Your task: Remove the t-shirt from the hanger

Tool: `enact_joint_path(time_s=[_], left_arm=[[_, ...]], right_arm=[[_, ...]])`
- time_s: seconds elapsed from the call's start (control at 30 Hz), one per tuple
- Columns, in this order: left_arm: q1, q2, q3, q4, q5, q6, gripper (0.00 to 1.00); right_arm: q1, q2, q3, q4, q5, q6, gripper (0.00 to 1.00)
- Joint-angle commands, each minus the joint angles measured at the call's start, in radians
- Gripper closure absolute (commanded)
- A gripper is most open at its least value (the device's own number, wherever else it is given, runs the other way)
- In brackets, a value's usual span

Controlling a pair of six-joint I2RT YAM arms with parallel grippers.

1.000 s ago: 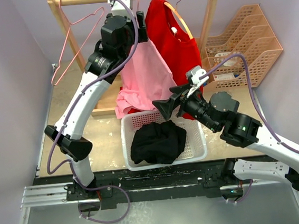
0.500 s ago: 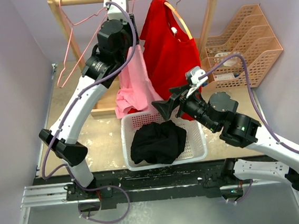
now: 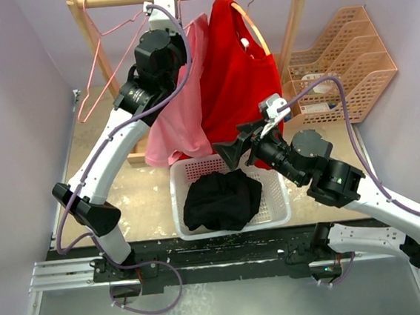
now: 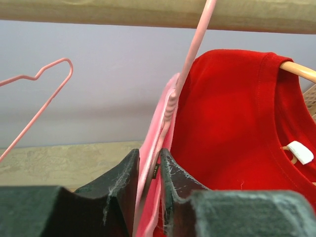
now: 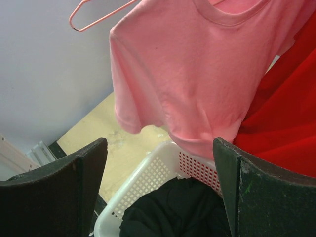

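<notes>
Left wrist view only: left claw [image 4: 148, 165] nearly closed, its pads pinching the shoulder of the short-sleeved pink t-shirt [image 4: 165, 111] together with the wire of the loaded pink wire hanger [image 4: 195, 49], which hooks up over the round wooden rail [image 4: 98, 12]. The top view hides this grip behind the wrist. Right wrist view only: right claw [image 5: 158, 148] spread wide, holding nothing, facing the shirt's front, with the hem hanging over the rear left corner of the white perforated plastic basket [image 5: 148, 177]. Versus 1.0 s ago: pink t-shirt [image 3: 180, 116] swung left and up, hem now partly left of the basket; left elbow further left; right arm essentially unchanged. Shirt not yet off its hanger. Surroundings: red t-shirt on a wooden hanger [image 3: 235, 73] just right of the pink one, touching it; empty pink wire hanger [image 3: 108, 63] on the rail to the left; crumpled black garment [image 3: 222, 201] in the basket; peach tiered plastic tray rack [image 3: 349, 55] at the bench's far right.
</notes>
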Motion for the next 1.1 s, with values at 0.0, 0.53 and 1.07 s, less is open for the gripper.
enact_joint_path(time_s=[0.0,0.53,1.07], left_arm=[[0.017,-0.029,-0.007,0.061,-0.007,0.015,0.78],[0.034,-0.07,-0.115,0.26,0.086,0.086,1.0],[0.155,-0.285,-0.349,0.593,0.277,0.109,1.0]], right_arm=[[0.004,-0.012,-0.003,0.05,-0.01,0.011,0.12],[0.004,-0.016,-0.009,0.051,-0.003,0.016,0.13],[0.003,0.007,-0.004,0.063,0.02,0.01,0.14]])
